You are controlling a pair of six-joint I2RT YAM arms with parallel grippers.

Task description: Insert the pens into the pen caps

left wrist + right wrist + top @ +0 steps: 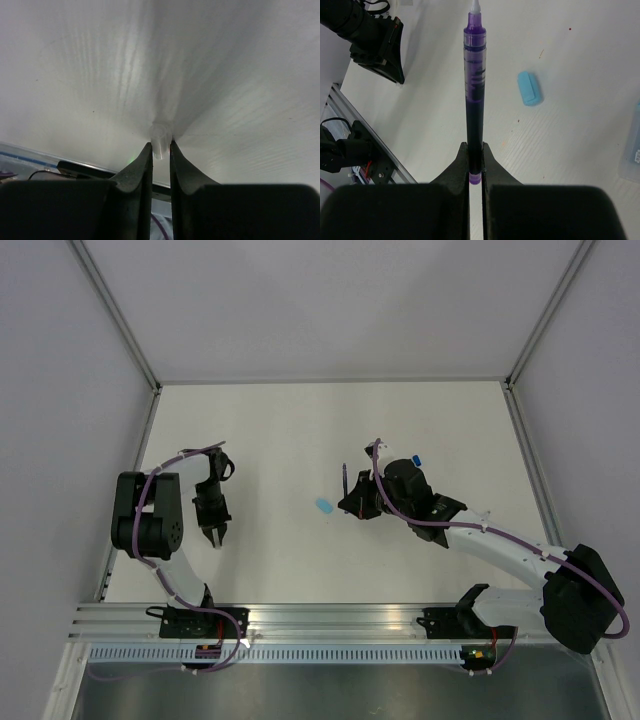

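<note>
The right gripper (475, 147) has its smooth black jaws closed on the lower end of a slim pen (474, 90) with a clear, purple-tinted plastic barrel and a white tip, held just right of the table's middle. The right wrist view shows dark ink inside the barrel; from above the pen reads only as a thin dark stick. Near it but not touching, a stubby sky-blue plastic cap (529, 88) lies flat on the white, finely ribbed table (300, 420). A short dark blue cap (415, 457) lies nearer the right edge. Toward the left edge, the left gripper (160, 146) has its jaws pinched on a small pale translucent cap (160, 137), tube-shaped and plain only in the left wrist view.
</note>
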